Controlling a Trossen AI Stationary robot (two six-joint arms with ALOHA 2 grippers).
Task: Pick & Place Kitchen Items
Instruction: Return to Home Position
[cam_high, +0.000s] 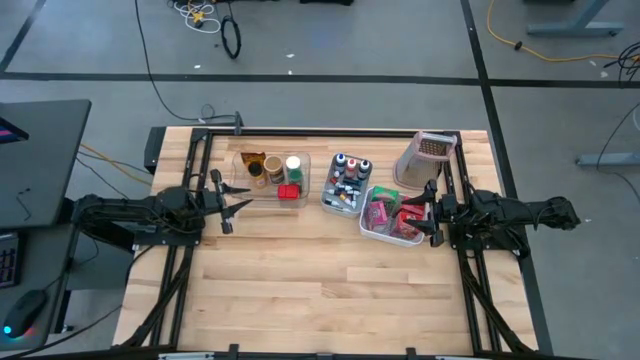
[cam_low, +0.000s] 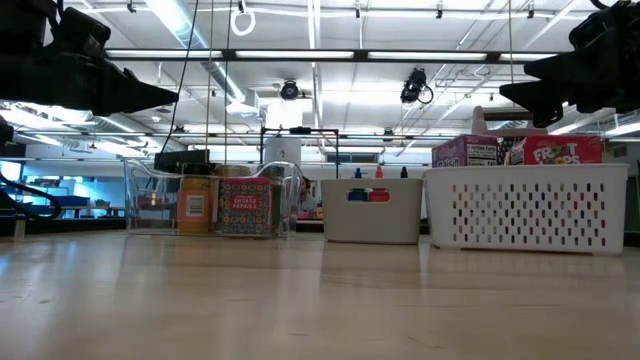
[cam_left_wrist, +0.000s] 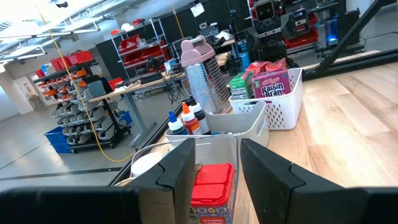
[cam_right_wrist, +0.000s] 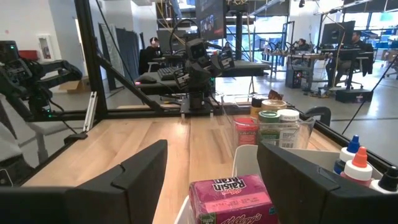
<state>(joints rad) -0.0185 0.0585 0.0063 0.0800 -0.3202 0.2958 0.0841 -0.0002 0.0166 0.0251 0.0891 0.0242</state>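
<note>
- The job looks finished, or nearly so: every small item in view sits inside one of three bins lined up along the far half of the wooden table (cam_high: 320, 290).
- The left gripper (cam_high: 224, 200) hangs at the table's left side, just beside the clear bin (cam_low: 140, 195). Its fingers are parted a little and hold nothing.
- The right gripper (cam_high: 430, 211) hangs at the right side, next to the white bin (cam_low: 525, 210). Its fingers are spread wide and hold nothing.
- The clear bin is see-through plastic. It holds short round jars (cam_right_wrist: 270, 124) with lids, a red box (cam_low: 245, 208) and an orange packet (cam_high: 250, 160).
- The grey bin (cam_low: 372, 215), smooth and solid-walled, stands between the other two. It holds tiny bottles (cam_left_wrist: 186, 118) with pointed coloured caps.
- The white bin has walls punched with rows of holes. It holds small cardboard boxes (cam_high: 385, 212), one of them pink (cam_right_wrist: 233, 199).
- A metal grater (cam_high: 425, 158) with a pink handle stands outside the bins, behind the white one. I cannot tell whether it is meant to be sorted.
- What seems left is only for the arms to settle at rest.
</note>
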